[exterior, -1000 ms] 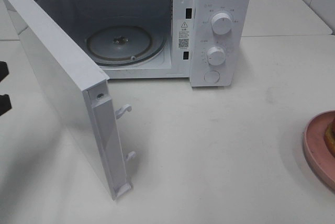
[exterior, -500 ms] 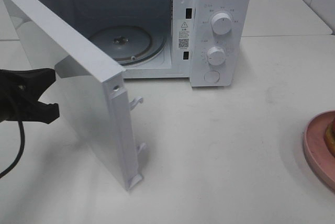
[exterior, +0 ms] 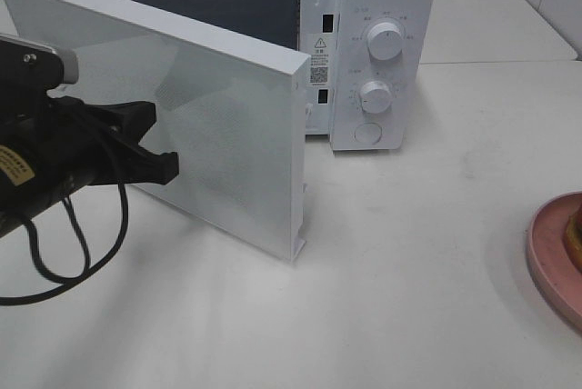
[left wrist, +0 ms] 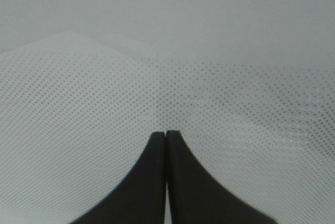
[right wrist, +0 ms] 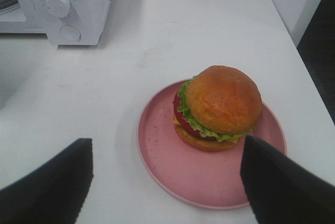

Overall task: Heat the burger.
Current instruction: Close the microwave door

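White table [exterior: 409, 253], matte, faint smudges, white microwave [exterior: 382, 53] standing at far edge w/ door [exterior: 227, 162] part open, lower door corner just above the tabletop, round pink plate [right wrist: 209, 174] near right edge, well apart from microwave

Burger [right wrist: 220, 108] is seen upright on pink plate [right wrist: 172, 169], slightly off-centre; golden-brown bun on top (glossy), lettuce frill, tomato and cheese layers shown, well apart from microwave [right wrist: 63, 4].
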